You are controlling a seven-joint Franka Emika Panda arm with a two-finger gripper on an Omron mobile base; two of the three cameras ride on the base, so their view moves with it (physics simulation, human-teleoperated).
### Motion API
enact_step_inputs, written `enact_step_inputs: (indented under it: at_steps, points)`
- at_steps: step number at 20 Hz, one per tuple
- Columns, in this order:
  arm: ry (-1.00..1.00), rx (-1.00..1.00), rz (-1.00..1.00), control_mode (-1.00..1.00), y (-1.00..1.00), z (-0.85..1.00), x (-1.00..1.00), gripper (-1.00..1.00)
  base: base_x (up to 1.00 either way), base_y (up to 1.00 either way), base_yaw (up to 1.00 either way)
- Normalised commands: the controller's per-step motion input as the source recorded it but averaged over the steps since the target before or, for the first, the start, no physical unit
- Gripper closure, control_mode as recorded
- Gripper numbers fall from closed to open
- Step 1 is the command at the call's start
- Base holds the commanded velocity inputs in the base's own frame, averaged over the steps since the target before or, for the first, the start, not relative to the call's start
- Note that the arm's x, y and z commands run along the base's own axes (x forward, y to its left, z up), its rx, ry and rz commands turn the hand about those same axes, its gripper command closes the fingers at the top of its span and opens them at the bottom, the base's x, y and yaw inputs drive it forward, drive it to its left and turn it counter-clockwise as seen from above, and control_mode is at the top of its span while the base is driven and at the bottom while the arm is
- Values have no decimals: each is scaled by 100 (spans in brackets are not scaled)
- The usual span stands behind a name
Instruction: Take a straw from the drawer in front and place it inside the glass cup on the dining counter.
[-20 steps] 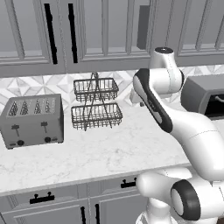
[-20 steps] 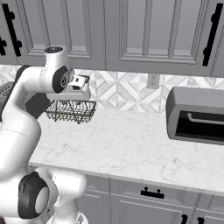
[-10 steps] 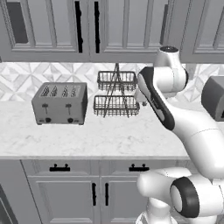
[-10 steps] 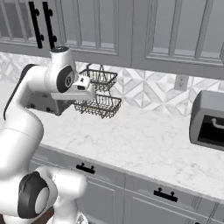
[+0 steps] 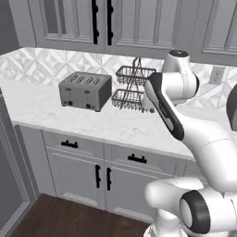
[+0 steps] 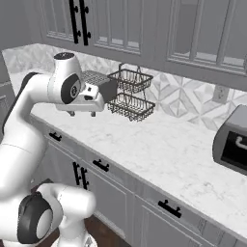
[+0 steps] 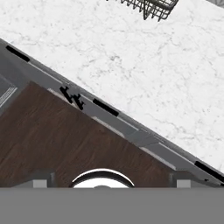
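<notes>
The tool (image 7: pixel 112 179) is spread wide with nothing between its tips, which point down at the wood floor (image 7: pixel 65 140) and the table (image 5: pixel 106 122) edge. In the left base view two shut drawers (image 5: pixel 138 159) with black bar handles sit under the table's front lip, at 6 o'clock from the toaster (image 5: pixel 85 91) and the wire rack (image 5: pixel 132 90). The rack stands just beside the toaster, at its 3 o'clock. I cannot tell which drawer is the task's.
</notes>
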Motion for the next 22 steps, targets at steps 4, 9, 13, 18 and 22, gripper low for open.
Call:
enact_step_inputs:
  at_steps: [4, 9, 13, 18, 22]
  points:
    - [0, 0, 0, 100, 0, 0, 0, -100, -9, -64, 45]
    - [0, 0, 0, 100, 0, 0, 0, -100, 15, -52, 45]
    - [0, 0, 0, 100, 0, 0, 0, -100, 25, -80, 35]
    - [0, 0, 0, 100, 0, 0, 0, -100, -6, -71, 24]
    - [0, 0, 0, 100, 0, 0, 0, -100, -39, -35, 17]
